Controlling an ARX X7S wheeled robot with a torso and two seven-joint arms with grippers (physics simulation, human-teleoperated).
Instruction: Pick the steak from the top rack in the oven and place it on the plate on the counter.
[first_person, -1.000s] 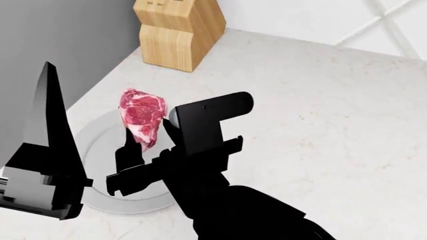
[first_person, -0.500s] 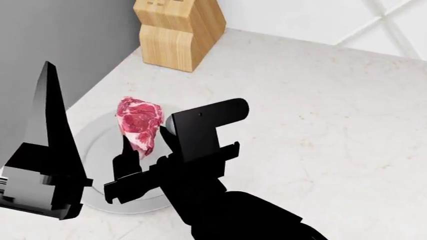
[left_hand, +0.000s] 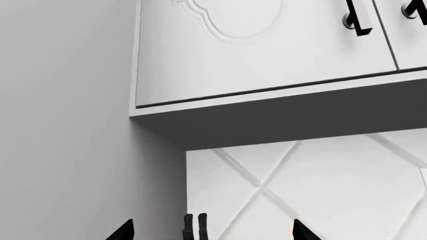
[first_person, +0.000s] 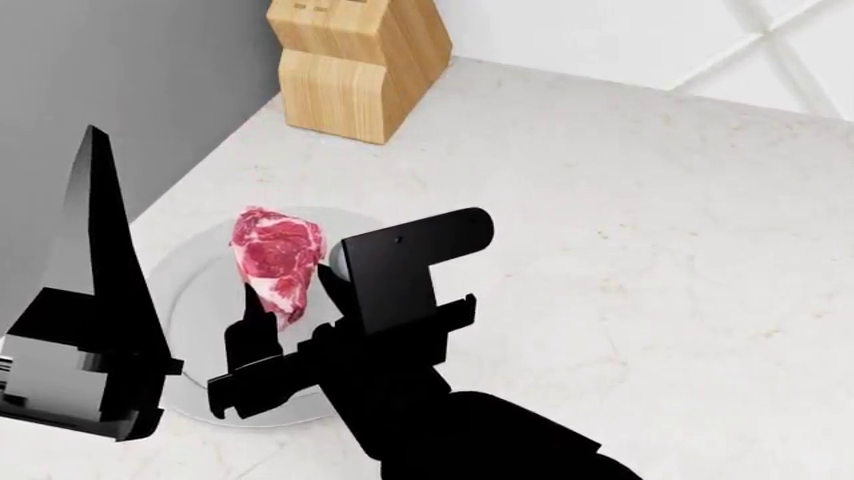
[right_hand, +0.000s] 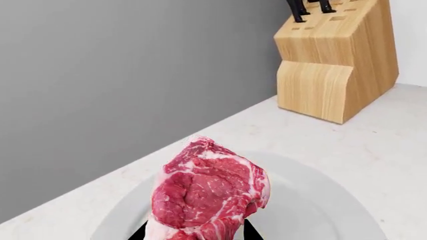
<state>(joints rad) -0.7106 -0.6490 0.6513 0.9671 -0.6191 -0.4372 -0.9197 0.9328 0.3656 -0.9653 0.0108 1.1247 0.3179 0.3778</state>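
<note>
In the left wrist view, the camera looks up at white upper cabinets (left_hand: 267, 45) with dark handles, their dark underside, and a white diamond-patterned backsplash (left_hand: 320, 190). Only black tips of the left gripper (left_hand: 195, 227) peek in at the frame's edge, so I cannot tell whether its jaws are apart or together.

In the head view, the right gripper (first_person: 274, 345) reaches over the plate (first_person: 200, 290), which lies on the counter (first_person: 641, 220) near the grey wall. The steak (first_person: 278, 258) stands on edge between the gripper's fingers, clamped at its lower end, over the plate's middle. It seems to hang just above the plate surface, though contact is hard to judge from this angle. The left gripper (first_person: 94, 330) appears as a tall black shape at the view's left, beside the plate, with its jaw state unreadable. A wooden knife block (first_person: 358, 60) sits farther back on the counter, well apart from the plate.

In the right wrist view, the steak (right_hand: 207, 195) fills the lower middle, pinched between two black fingertips (right_hand: 248, 231). The white plate (right_hand: 320, 210) spreads beneath and behind it. The knife block (right_hand: 337, 65) stands beyond, against the grey wall (right_hand: 120, 80).
</note>
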